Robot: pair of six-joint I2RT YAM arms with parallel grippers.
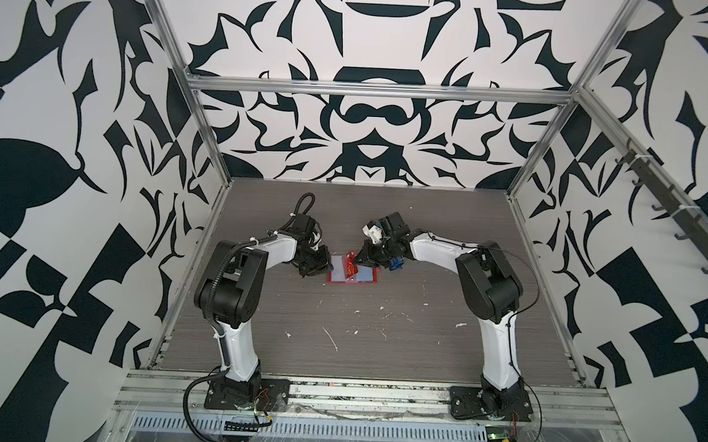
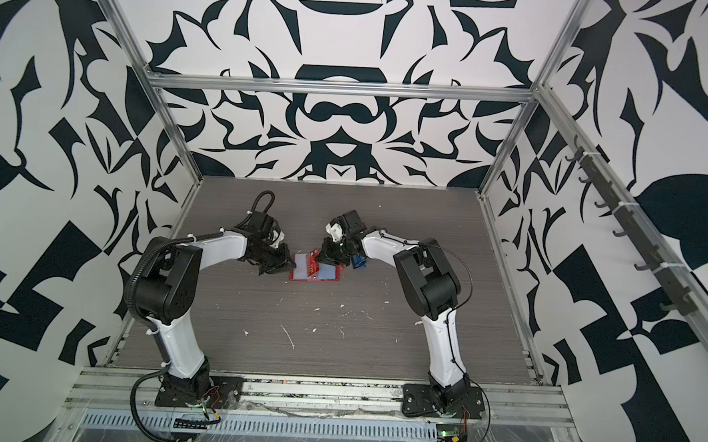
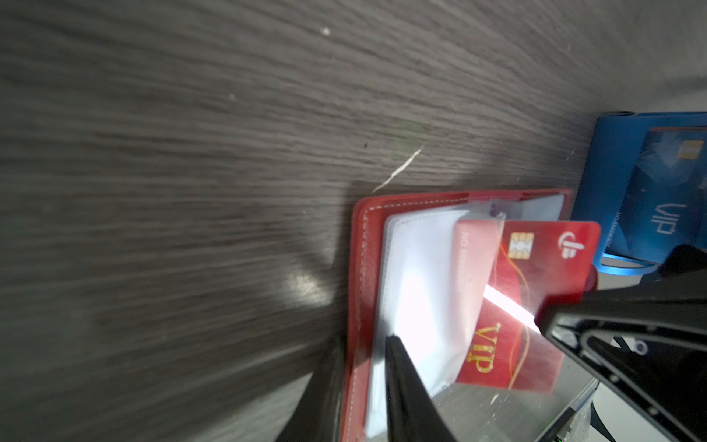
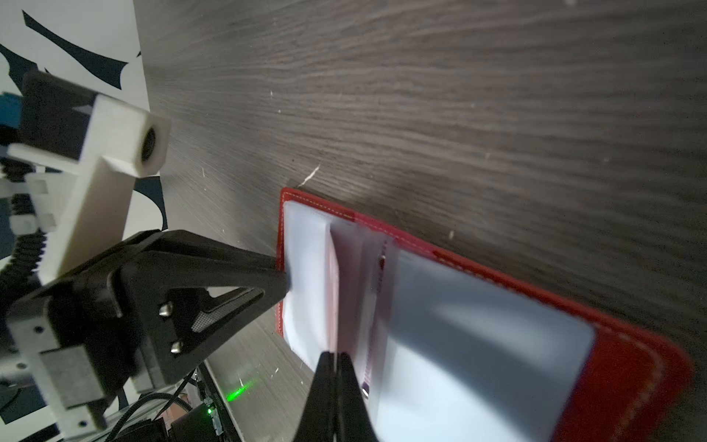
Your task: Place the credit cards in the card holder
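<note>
Your card holder [image 1: 337, 276] [image 2: 299, 274] lies open with its pockets up, near the middle of the tabletop [image 1: 338, 333], about halfway between the left and right edges.

Your left gripper [image 1: 328, 267] [image 2: 294, 264] reaches it from the left-edge side and straddles the outer edge of the holder's left cover. In the left wrist view 1 of its fingers [image 3: 405, 382] lies on the clear pocket page. The other runs outside the red cover [image 3: 359, 287]. Only cover and page sit between them, so the gripper is clamped on that edge. The right wrist view shows its tip [image 4: 283, 275] pressed against the same edge.

Your right gripper [image 1: 356, 266] [image 2: 321, 262] [image 4: 334, 356] comes in from the right-edge side. Its 2 fingers are squeezed together on the red card [image 3: 535, 268] [image 1: 351, 260], which is marked VIP. The card is tilted up above the holder's spine. The side away from the gripper looks frosted, as if tucked under a clear pocket leaf. From the right wrist you see the card nearly edge-on [image 4: 334, 291].

A pale clear pocket page lies flat on the holder's right half, with no card on it.

The blue rack [image 1: 396, 264] [image 2: 358, 262] [image 3: 608, 172] stands just beside the holder toward the right edge, partly hidden behind the right arm. A blue card [image 3: 665, 199], also marked VIP, stands in it.
</note>
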